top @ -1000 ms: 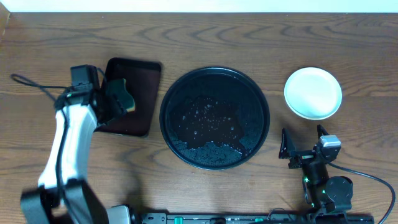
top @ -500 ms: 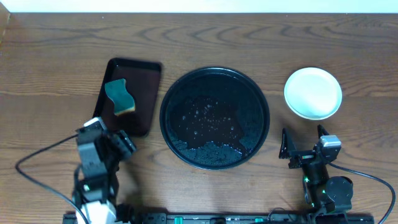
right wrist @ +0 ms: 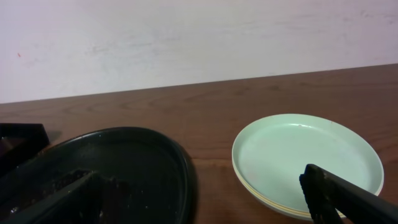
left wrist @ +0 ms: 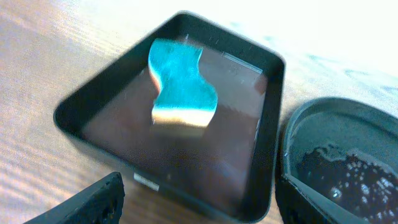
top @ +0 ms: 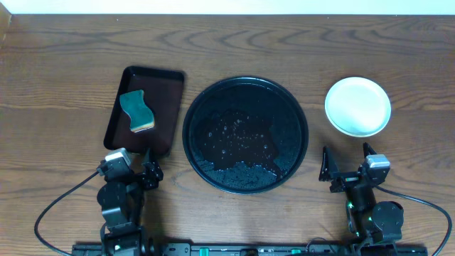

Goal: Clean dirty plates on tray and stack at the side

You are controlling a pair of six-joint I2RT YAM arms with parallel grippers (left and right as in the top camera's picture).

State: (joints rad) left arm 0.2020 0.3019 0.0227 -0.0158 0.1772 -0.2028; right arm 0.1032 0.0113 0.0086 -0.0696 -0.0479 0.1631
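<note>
Wooden counter (top: 227, 43): the left tool (top: 135, 163) has withdrawn, leaving the sponge (top: 136, 112) behind; it and the right tool (top: 346, 167) gape empty. Plates (top: 357, 106) sit stacked beside the tray (top: 284, 114), so the task is likely finished.

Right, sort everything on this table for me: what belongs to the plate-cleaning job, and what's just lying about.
Belongs to the job:
- round black tray, wet, no plates on it
- stack of plates, to the side of that tray
- teal sponge

Just lying about:
- dark rectangular tray, only holding the sponge
- arm cables on the table
</note>
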